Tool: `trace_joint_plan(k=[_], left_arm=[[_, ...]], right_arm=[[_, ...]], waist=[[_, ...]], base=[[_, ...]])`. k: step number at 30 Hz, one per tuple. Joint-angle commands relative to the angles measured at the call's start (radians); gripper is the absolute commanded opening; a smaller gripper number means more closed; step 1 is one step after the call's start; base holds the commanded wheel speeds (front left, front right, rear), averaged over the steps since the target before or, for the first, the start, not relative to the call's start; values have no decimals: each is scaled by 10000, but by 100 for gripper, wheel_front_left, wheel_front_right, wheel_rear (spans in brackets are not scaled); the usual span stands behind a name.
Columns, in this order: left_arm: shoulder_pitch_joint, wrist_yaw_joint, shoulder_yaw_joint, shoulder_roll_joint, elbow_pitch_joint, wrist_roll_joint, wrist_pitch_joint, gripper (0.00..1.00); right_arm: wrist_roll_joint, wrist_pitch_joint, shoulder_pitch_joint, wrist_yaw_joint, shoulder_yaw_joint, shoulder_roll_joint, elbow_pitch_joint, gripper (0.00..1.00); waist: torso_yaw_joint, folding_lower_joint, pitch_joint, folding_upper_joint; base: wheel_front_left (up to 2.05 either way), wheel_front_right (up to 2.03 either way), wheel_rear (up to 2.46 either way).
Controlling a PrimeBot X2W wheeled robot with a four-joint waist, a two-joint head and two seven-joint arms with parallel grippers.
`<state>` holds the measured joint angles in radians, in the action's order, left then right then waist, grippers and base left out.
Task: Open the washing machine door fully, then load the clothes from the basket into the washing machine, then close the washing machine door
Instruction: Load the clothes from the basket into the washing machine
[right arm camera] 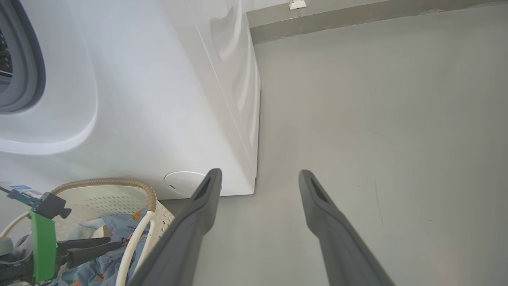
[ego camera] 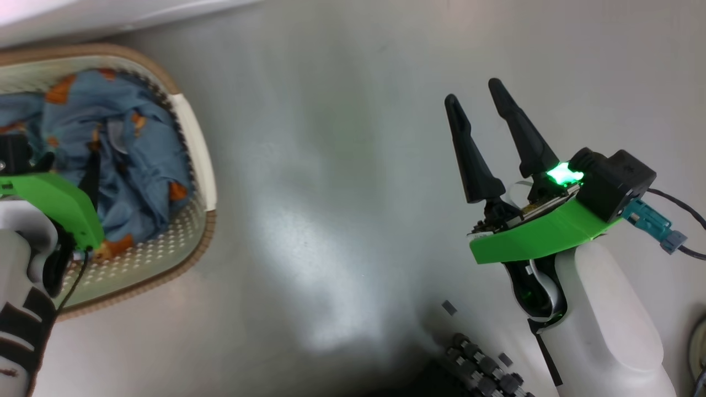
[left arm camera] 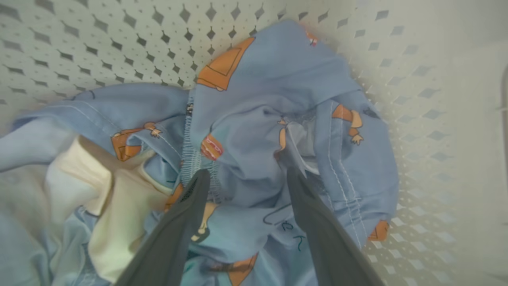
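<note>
The cream basket (ego camera: pixel 201 160) stands on the floor at the left, holding the light blue clothes (ego camera: pixel 138 160) with orange figures. My left gripper (ego camera: pixel 91 165) reaches down into it. In the left wrist view the left gripper (left arm camera: pixel 247 172) is open, its fingertips (left arm camera: pixel 200 186) above the clothes (left arm camera: pixel 246 119) with nothing between them yet. My right gripper (ego camera: pixel 473 91) hangs open over bare floor, holding nothing. The white washing machine (right arm camera: pixel 158 99) and its grey gasket (right arm camera: pixel 33 67) rise behind the basket (right arm camera: pixel 119 183). The washing machine door is out of view.
Grey floor (ego camera: pixel 331 165) stretches between the basket and my right arm. My wheeled base (ego camera: pixel 485 369) shows at the bottom edge. A cable (ego camera: pixel 684 212) trails from the right wrist. A wall skirting (right arm camera: pixel 357 20) runs behind the machine's right side.
</note>
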<state>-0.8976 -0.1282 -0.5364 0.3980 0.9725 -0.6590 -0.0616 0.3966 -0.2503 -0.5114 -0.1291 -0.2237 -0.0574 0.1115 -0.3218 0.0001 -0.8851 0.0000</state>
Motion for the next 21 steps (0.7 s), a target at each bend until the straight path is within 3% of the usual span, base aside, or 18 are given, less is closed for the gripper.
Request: trace_joint_plan(k=[1,8,12,16,17,18,21], left_arm=[[-6,-23,69,393,-31,-121,43,100],[-519,-24,-770,685,442,-343,459,100],[-844,-24,-942,689,1179,-596,1284,100],[-976,-24,-1045,528,1671,-705,1424,99],[-980,-24,-1083,499,1720,-725,1376,65],[-984,-24,-1116,480,1736,-744,1260,0],[-992,-24,-1202,423,1793,-849,1045,0]], right_arm=[[173,-115,258,-16,-221,69,-252,100],[390,-115,182,-16,-377,71,-321,100],[469,-115,187,-16,-433,71,-345,100],[578,-115,171,-16,-479,71,-314,100],[589,-115,176,-16,-480,71,-314,100],[593,-115,180,-16,-481,71,-311,100],[565,-115,191,-16,-442,71,-306,100]], waist=[[-312,-1,-334,0],[-562,-1,-540,0],[-670,-1,-587,0],[-791,-1,-466,0],[-799,-1,-425,0],[-804,-1,-378,0],[-784,-1,-279,0]], base=[[0,0,0],[0,0,0],[0,0,0],[0,0,0],[0,0,0],[0,0,0],[0,0,0]])
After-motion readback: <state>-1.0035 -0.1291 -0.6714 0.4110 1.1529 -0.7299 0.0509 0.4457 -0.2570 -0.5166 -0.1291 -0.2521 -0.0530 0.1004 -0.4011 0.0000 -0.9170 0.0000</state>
